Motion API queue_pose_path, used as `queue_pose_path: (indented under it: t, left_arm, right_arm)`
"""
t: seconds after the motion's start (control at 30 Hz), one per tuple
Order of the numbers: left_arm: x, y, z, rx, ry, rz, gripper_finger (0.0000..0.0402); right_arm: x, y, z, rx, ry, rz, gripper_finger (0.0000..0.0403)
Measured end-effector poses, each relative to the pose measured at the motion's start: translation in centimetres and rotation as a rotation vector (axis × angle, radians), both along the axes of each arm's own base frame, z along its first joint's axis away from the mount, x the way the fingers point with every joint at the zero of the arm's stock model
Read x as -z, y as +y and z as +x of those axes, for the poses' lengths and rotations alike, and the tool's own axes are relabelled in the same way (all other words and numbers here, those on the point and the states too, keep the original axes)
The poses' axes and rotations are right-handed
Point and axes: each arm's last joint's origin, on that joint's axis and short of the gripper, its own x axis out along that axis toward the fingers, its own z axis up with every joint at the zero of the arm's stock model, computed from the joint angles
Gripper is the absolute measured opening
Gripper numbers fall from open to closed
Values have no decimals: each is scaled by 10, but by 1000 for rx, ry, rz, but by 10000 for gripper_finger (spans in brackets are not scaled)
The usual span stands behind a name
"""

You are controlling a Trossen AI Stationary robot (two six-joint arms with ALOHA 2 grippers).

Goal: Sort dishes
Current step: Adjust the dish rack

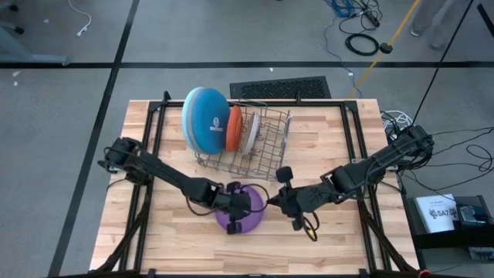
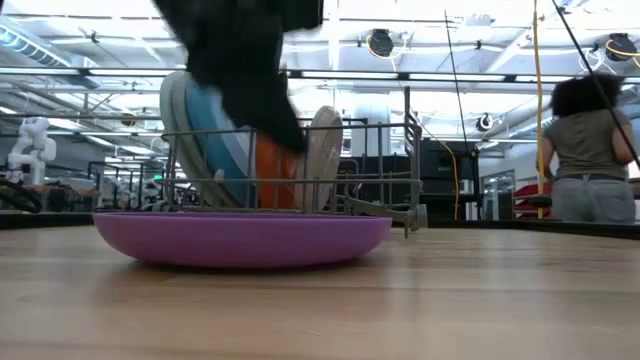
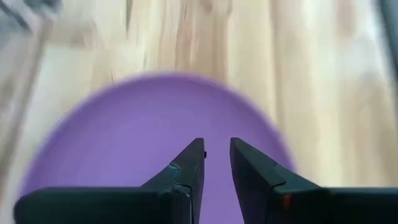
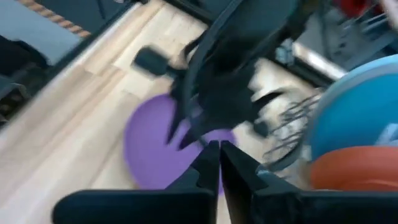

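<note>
Purple plate [image 1: 241,218]: lies flat on the wooden surface [image 1: 170,239] toward its near edge, forward of the rack and apart from it; rim up in the low view.

Left end effector [image 1: 244,202]: poised over the purple plate, fingers [image 3: 191,163] parted by a narrow gap with nothing between them; the plate fills the space beyond them in the left wrist view.

Right end effector [image 1: 275,202]: high above the surface, near the plate's right side, fingers [image 4: 208,163] pressed together, gripping nothing.

Wire dish rack [image 1: 270,143]: stands at the far edge of the surface, behind the plate. Holds, on edge, from left: pale grey plate [image 1: 187,116], light blue plate [image 1: 208,120], orange plate [image 1: 234,128], off-white plate [image 1: 249,130]. The right part of the rack is unfilled.

Floor vent [image 1: 279,87]: dark grille past the far edge of the surface.

Person [image 2: 587,150]: standing in the room beyond, back turned, seen in the low view.
</note>
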Motion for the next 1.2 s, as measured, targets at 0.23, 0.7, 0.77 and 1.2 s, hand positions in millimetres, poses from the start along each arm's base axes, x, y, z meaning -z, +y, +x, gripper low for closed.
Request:
queue_pose_path:
  t: [0.23, 0.7, 0.77, 1.2]
  left_arm:
    - [-80, 8, -27, -27, -176, -14, 80]
    - [-164, 23, -121, -356, -439, 284, 80]
    - [-167, 22, -125, -354, -453, 285, 80]
    - [-165, 19, -131, -350, -438, 335, 80]
  right_arm:
    - [21, 7, 7, -19, 114, 61, 78]
    - [53, -32, 49, 397, 69, -56, 122]
    - [56, -40, 52, 400, 98, -16, 122]
    - [85, -73, 67, 521, 208, 12, 120]
